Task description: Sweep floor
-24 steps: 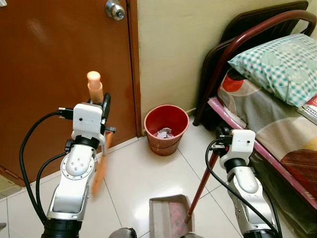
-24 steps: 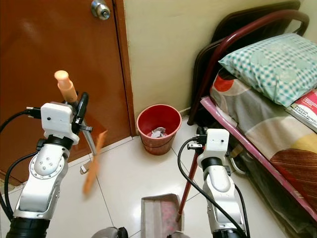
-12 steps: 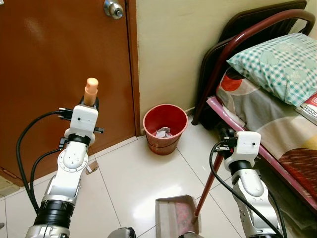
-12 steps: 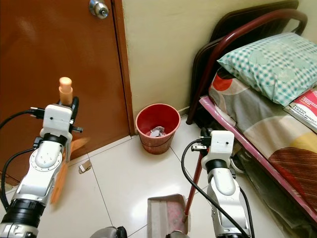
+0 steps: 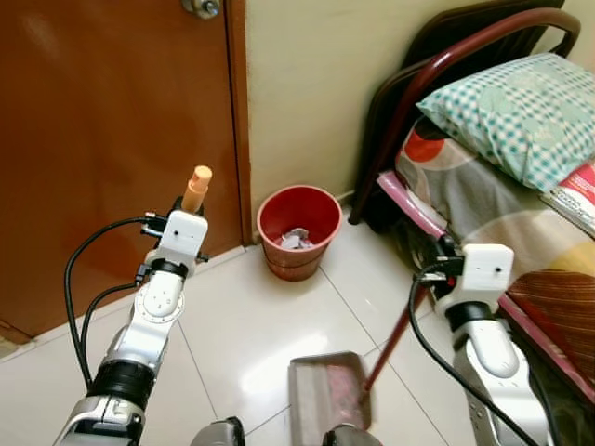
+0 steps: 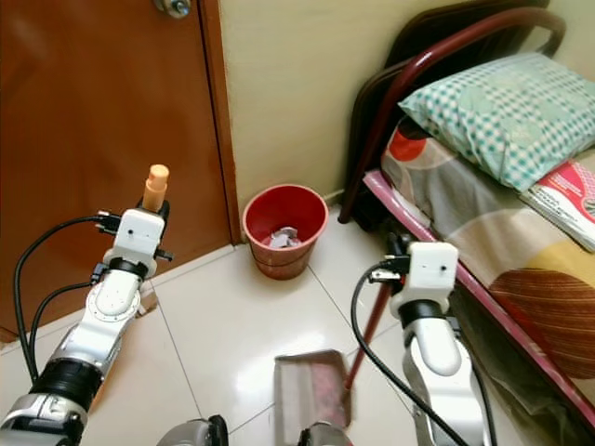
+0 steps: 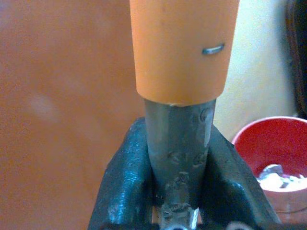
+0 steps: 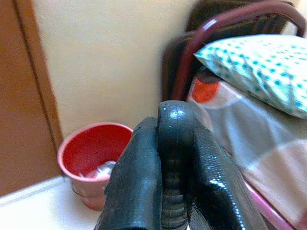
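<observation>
My left gripper (image 5: 189, 207) is shut on the grey shaft of a broom, just below its orange handle tip (image 5: 198, 182), in front of the brown door. The left wrist view shows both fingers (image 7: 123, 187) clamped on that shaft (image 7: 178, 143). My right gripper (image 5: 444, 264) is shut on the black top (image 8: 174, 143) of the dustpan's dark red handle (image 5: 395, 339). The grey dustpan (image 5: 323, 401) rests on the white tiles between my arms. A red bin (image 5: 297, 229) with crumpled paper inside stands against the wall ahead.
A brown door (image 5: 102, 139) fills the left, with a cream wall (image 5: 307, 84) beside it. On the right stands a bed with a dark red frame (image 5: 437, 70), a checked pillow (image 5: 507, 111) and a book (image 5: 572, 195). Glossy white floor tiles (image 5: 251, 316) lie between.
The view has tilted down and shifted. The left arm has come down in front of the door, and the broom's orange lower part is now mostly out of sight behind the arm. The dustpan stays on the floor.
</observation>
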`<state>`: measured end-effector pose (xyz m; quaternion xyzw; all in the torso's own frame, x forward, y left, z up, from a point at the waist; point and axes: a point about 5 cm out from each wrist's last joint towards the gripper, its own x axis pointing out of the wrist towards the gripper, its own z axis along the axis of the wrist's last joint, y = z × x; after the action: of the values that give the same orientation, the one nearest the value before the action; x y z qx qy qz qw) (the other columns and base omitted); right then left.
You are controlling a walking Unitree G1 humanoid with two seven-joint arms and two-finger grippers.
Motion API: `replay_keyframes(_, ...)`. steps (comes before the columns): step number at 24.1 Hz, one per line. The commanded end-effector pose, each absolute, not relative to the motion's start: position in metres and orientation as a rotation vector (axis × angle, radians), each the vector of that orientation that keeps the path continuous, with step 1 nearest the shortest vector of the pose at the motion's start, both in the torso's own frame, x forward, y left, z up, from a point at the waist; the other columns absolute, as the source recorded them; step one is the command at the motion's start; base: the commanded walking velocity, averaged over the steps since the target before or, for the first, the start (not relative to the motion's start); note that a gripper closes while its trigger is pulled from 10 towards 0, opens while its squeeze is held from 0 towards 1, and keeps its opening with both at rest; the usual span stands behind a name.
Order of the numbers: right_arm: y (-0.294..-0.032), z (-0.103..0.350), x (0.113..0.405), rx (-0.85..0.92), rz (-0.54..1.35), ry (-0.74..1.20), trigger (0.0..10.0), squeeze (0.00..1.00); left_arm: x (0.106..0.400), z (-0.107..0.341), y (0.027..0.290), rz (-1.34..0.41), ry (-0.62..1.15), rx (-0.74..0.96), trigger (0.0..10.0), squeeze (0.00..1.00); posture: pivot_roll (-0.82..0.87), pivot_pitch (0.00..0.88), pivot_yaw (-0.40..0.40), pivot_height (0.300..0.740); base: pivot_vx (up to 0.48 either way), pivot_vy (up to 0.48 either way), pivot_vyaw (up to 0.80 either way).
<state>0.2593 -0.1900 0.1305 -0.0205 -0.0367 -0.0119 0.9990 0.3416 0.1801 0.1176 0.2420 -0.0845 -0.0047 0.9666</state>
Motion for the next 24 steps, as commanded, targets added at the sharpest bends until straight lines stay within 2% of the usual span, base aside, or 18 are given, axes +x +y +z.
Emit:
replay_keyframes(1,-0.195,0.137,0.256,-0.059,-0.031,-0.084,10.0,0.00,0.348,0.127,0.172,-0.033,-0.230,0.524,10.0,0.00,-0.14,0.271,-0.091,0.740,0.000,0.000,0.00)
replay_keyframes(5,-0.193,0.139,0.255,-0.065,-0.018,-0.082,10.0,0.00,0.356,0.124,0.155,-0.085,-0.191,0.505,10.0,0.00,-0.16,0.272,-0.099,0.740,0.000,0.000,0.00)
replay_keyframes(7,-0.193,0.139,0.255,-0.065,-0.018,-0.082,10.0,0.00,0.356,0.124,0.155,-0.085,-0.191,0.505,10.0,0.00,-0.16,0.272,-0.099,0.740,0.000,0.000,0.00)
replay_keyframes(12,-0.188,0.142,0.255,-0.073,-0.005,-0.077,10.0,0.00,0.357,0.114,0.112,-0.285,-0.144,0.436,10.0,0.00,-0.15,0.270,-0.091,0.740,0.000,0.000,0.00)
replay_keyframes(17,-0.192,0.136,0.259,-0.124,-0.023,-0.066,10.0,0.00,0.346,0.101,0.081,-0.510,-0.100,0.382,10.0,0.00,-0.11,0.263,-0.076,0.740,0.000,0.000,0.00)
replay_keyframes(21,-0.196,0.135,0.264,-0.150,-0.036,-0.071,10.0,0.00,0.338,0.095,0.072,-0.614,-0.086,0.367,10.0,0.00,-0.10,0.260,-0.071,0.740,0.000,0.000,0.00)
replay_keyframes(24,-0.197,0.137,0.284,-0.198,-0.034,-0.103,10.0,0.00,0.319,0.090,0.068,-0.765,-0.078,0.303,10.0,0.00,-0.03,0.244,-0.044,0.740,0.000,0.000,0.00)
